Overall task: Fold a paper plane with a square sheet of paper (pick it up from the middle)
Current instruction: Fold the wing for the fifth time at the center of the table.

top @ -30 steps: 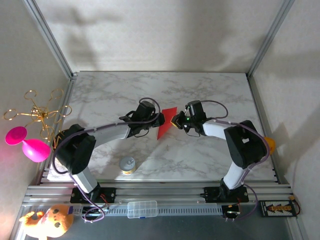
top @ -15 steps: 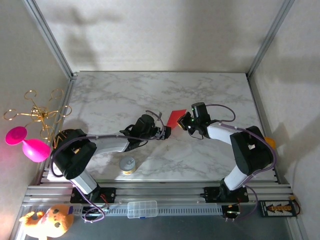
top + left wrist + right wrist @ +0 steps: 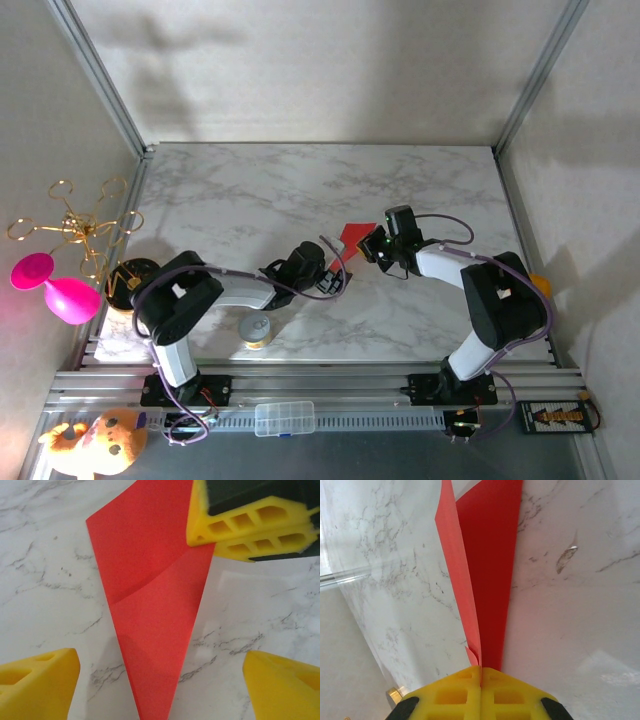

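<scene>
1. The thin, bright red paper (image 3: 350,237), folded into a long, narrow pointed wedge, is near the middle of the white, grey-veined marble table (image 3: 230,190), between the two grippers.
2. The right gripper (image 3: 481,672) is clamped tight on the wide end of the red paper. In its wrist view the yellow foam pads (image 3: 450,697) meet with the sheet pinched in the seam between them.
3. From that pinch one layer stands up as a thin flap, beside a flatter layer that runs away over the marble.
4. In the left wrist view the paper narrows from the clamped end at the top right to a sharp tip at the bottom edge, and a curved crease crosses its middle.
5. The left gripper (image 3: 161,660) stands wide and holds nothing. Its yellow fingertips (image 3: 40,680) sit on either side of the tip, clear of the paper.
6. Whether the tip touches the table cannot be told.
7. A small round silver-and-gold tin (image 3: 255,330) stands by the table's near edge, close to the left arm.
</scene>
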`<state>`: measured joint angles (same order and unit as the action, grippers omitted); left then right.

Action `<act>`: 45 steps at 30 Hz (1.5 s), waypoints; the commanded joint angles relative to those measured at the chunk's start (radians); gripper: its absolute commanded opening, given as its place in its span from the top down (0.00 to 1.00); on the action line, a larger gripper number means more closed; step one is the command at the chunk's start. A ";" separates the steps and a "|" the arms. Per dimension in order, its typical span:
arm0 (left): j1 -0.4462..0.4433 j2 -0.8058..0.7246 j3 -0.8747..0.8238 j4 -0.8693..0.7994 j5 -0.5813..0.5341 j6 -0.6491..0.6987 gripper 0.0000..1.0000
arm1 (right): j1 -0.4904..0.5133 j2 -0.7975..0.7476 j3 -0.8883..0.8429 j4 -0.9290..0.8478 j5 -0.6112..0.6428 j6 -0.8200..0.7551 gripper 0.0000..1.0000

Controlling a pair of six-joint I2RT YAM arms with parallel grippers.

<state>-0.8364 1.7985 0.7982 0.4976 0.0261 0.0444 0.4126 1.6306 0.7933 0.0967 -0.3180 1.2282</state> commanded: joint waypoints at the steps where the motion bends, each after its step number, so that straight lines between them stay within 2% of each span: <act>1: -0.012 0.022 -0.004 0.089 0.003 0.112 0.18 | -0.007 -0.009 -0.008 -0.041 -0.018 0.023 0.96; 8: -0.015 0.103 0.014 0.140 -0.003 0.186 0.28 | -0.008 0.001 0.004 -0.054 -0.043 0.024 0.96; 16: -0.015 0.143 0.053 0.127 -0.014 0.210 0.50 | -0.008 0.012 0.027 -0.098 -0.049 0.017 0.95; 24: -0.018 0.139 0.053 0.121 -0.003 0.196 0.52 | -0.008 0.018 0.026 -0.106 -0.056 0.024 0.94; 29: -0.021 0.147 0.064 0.102 0.003 0.198 0.59 | -0.008 0.021 0.026 -0.110 -0.058 0.028 0.93; 34: -0.023 0.154 0.068 0.093 0.011 0.195 0.61 | -0.008 0.028 0.027 -0.107 -0.069 0.033 0.92; 40: -0.023 0.169 0.076 0.090 0.026 0.185 0.67 | -0.007 0.037 0.033 -0.109 -0.079 0.037 0.85; 45: -0.020 0.172 0.075 0.086 0.024 0.183 0.73 | -0.007 0.040 0.039 -0.124 -0.075 0.034 0.76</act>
<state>-0.8501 1.9610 0.8528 0.5991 0.0338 0.2359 0.4118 1.6588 0.8059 0.0071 -0.3878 1.2591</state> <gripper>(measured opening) 0.280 0.230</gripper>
